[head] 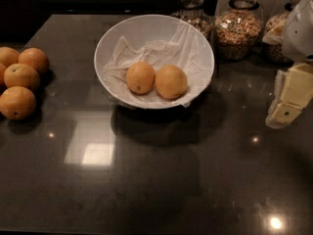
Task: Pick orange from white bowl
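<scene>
The white bowl (146, 31) stands at the back middle of the dark counter, lined with a white cloth. Two fruits lie in it side by side. Both are oranges, much alike in shape and colour. They are touching or nearly touching. My gripper (286, 102) is at the right edge of the view, well to the right of the bowl and clear of it, with nothing seen in it.
Several darker oranges (19, 82) lie in a cluster at the counter's left edge. Three glass jars of cereal or nuts (238, 28) stand behind and to the right of the bowl. Ceiling lights reflect on the glossy counter (161, 180).
</scene>
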Robot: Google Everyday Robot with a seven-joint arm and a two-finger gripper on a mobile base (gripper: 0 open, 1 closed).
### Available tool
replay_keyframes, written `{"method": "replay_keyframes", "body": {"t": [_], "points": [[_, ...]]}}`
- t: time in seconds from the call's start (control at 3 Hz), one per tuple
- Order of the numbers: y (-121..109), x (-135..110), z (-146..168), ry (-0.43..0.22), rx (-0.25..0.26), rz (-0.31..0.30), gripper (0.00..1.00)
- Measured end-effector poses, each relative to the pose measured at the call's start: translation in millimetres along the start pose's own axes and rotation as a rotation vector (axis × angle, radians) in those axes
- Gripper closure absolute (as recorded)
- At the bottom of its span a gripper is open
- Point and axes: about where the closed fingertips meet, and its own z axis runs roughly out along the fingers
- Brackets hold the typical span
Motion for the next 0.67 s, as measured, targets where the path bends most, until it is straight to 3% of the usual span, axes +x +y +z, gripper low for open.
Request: {"method": "replay_keyframes", "body": {"t": [0.33,0.67], "points": [[-6,-8,6,-0.004,0.017,-0.009,0.0],[-25,-29,24,-0.058,0.032,-0.01,0.0]]}}
